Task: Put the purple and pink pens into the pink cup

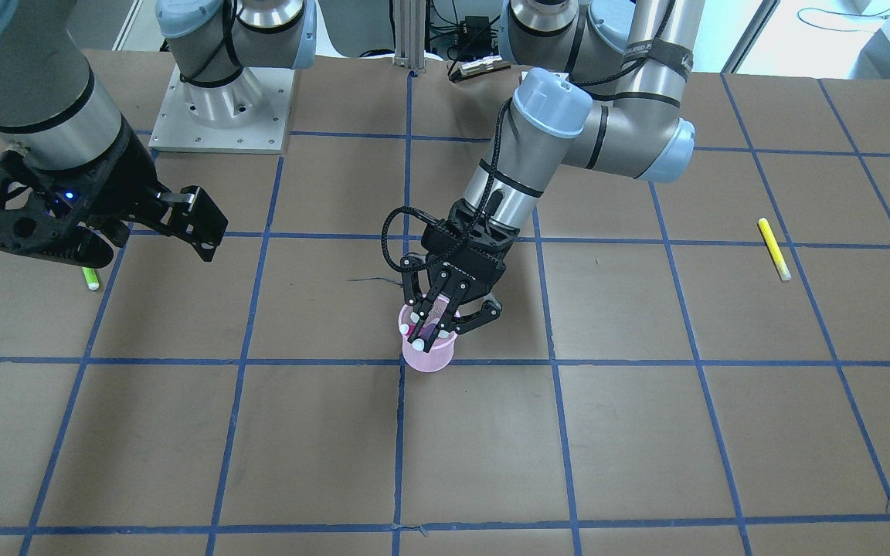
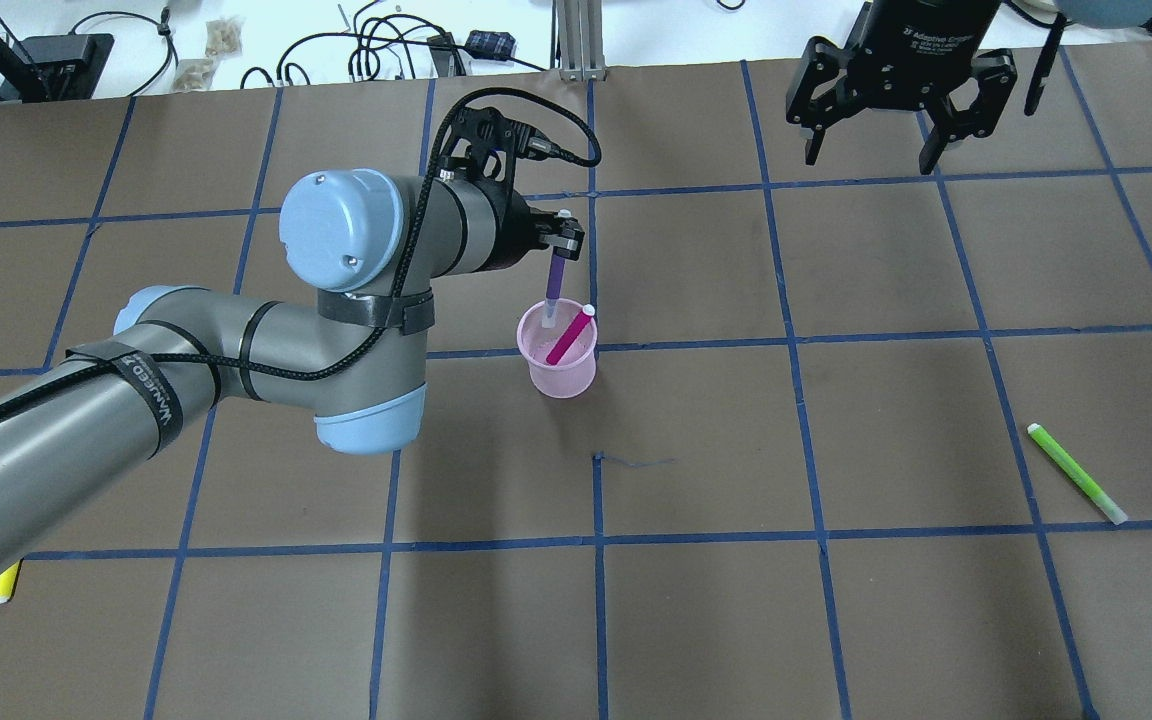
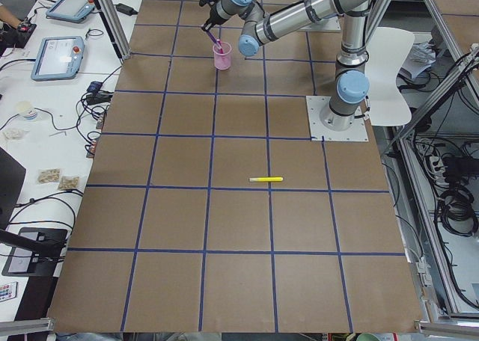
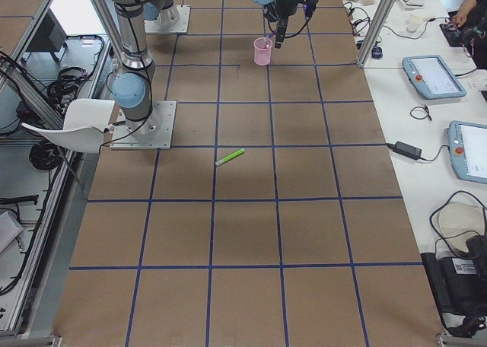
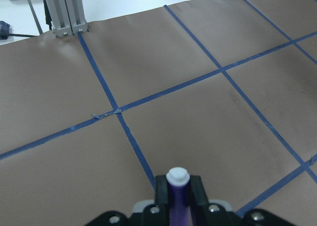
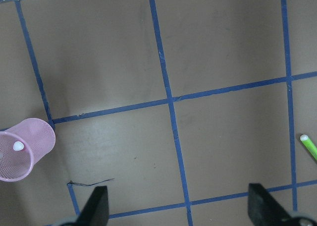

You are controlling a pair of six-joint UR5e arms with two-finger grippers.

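The left end effector (image 2: 558, 245) is closed narrowly on the purple pen (image 2: 555, 282). It holds the pen near its top, clearly tilted, over the pink cup (image 2: 558, 368), which stands on the bench (image 2: 696, 600) near the middle. The lower end of the pen seems to be just inside the mouth of the cup, close to its centre. The pink pen (image 2: 569, 338) is in the cup and leans on the rim toward the side of the right arm. The right end effector (image 2: 871, 158) is wide and holds nothing, well apart from the cup.

The most delicate step is probably the release. The tip of the purple pen is near the centre of the mouth, but a small error could still let it land on the edge and fall outside.

The cup looks like thin mesh and is probably light. Two pens leaning to one side could therefore tip it over.

If the arm goes lower, a finger may touch the cap of the pink pen or the rim, and so push the cup away.

After opening, a sideways retreat could catch the purple pen and pull it out again. A straight lift seems safer.
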